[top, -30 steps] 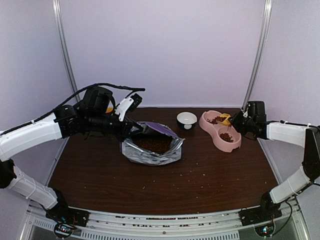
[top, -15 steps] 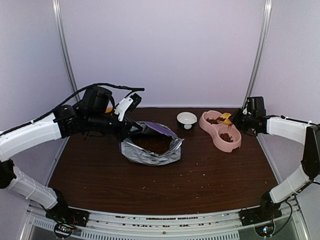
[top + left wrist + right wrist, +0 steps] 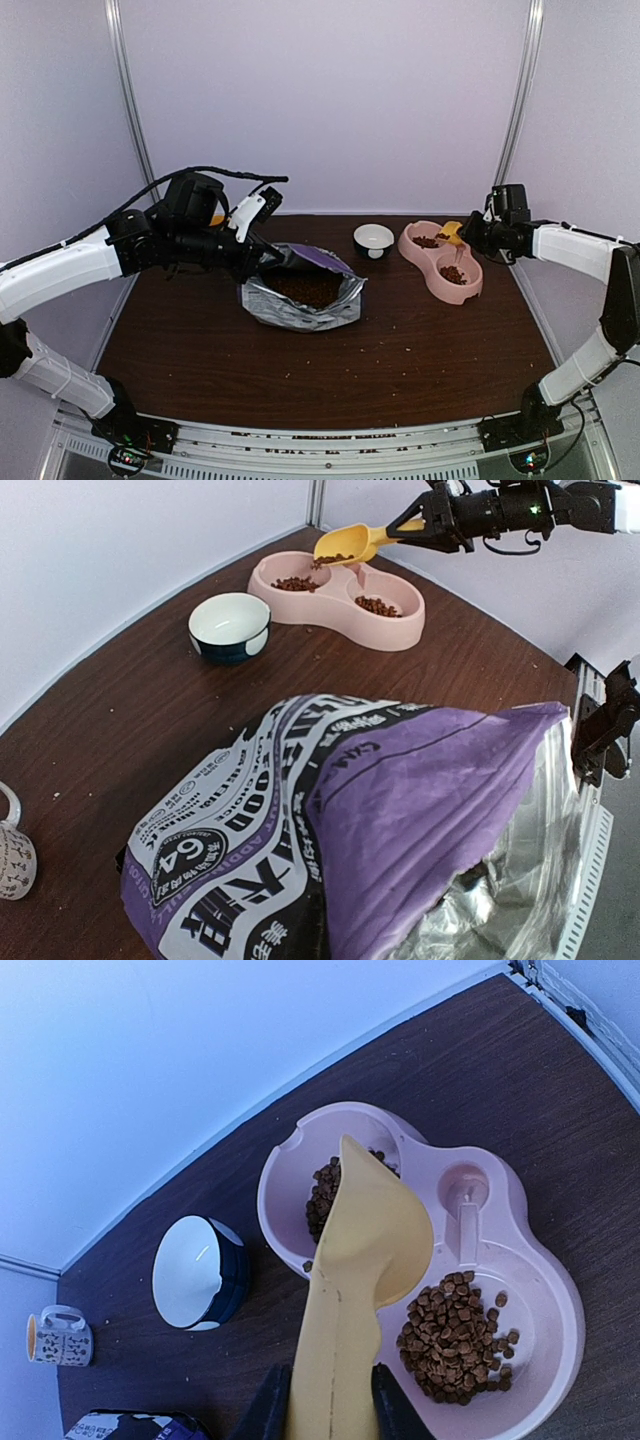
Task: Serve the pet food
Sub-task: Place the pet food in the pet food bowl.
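Observation:
The purple pet food bag [image 3: 303, 290] lies open mid-table with brown kibble [image 3: 305, 288] inside. My left gripper [image 3: 268, 260] is shut on the bag's rim; in the left wrist view the bag [image 3: 400, 810] hides the fingers. My right gripper [image 3: 330, 1415] is shut on the handle of a yellow scoop [image 3: 370, 1240], which hangs over the pink double bowl [image 3: 465, 1200]. Kibble lies in the bowl's near compartment [image 3: 455, 1335] and far compartment [image 3: 325, 1195]. From above, the right gripper [image 3: 472, 236] holds the scoop [image 3: 452, 233] over the bowl [image 3: 468, 290].
A small white bowl with a dark outside [image 3: 373, 238] stands left of the pink bowl. A patterned mug [image 3: 58, 1336] sits at the back left near the wall. Stray kibble dots the table around the bag.
The right arm has lifted slightly, the scoop staying over the pink bowl. The left arm and bag have not moved.

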{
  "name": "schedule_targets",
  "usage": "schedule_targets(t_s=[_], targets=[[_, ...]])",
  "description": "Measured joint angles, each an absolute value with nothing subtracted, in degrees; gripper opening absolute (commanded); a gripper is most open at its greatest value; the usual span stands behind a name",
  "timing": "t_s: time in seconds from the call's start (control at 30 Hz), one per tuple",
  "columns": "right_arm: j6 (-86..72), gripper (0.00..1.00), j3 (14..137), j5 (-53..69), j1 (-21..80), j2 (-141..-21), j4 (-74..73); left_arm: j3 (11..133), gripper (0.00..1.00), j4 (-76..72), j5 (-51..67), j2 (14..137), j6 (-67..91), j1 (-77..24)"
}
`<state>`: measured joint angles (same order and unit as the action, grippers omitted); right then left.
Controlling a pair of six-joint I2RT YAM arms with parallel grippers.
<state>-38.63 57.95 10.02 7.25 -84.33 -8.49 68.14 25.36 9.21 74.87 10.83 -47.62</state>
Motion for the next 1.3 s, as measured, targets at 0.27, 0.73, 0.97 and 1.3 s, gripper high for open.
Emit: schedule_targets(t_s=[0.27,0.73,0.97,1.3], targets=[[-31.3,0.00,62.1,8.6,8.6,-86.1,-12.4,68.1,0.00,25.4,9.2,74.9,10.8,-47.6],[-14.1,0.00,67.7,1.1,13.8,-87.9,-19.4,68.1,0.00,25.4,9.2,74.9,10.8,-47.6],[-8.9,0.00,67.7,-1.6,14.3,-87.9,-20.5,68.1,0.00,25.4,9.1,74.8,10.7,-47.6],[-10.8,0.00,64.3,2.7,14.3,-81.1,-19.3,68.1,0.00,25.6,8.7,74.6,10.4,-47.6]])
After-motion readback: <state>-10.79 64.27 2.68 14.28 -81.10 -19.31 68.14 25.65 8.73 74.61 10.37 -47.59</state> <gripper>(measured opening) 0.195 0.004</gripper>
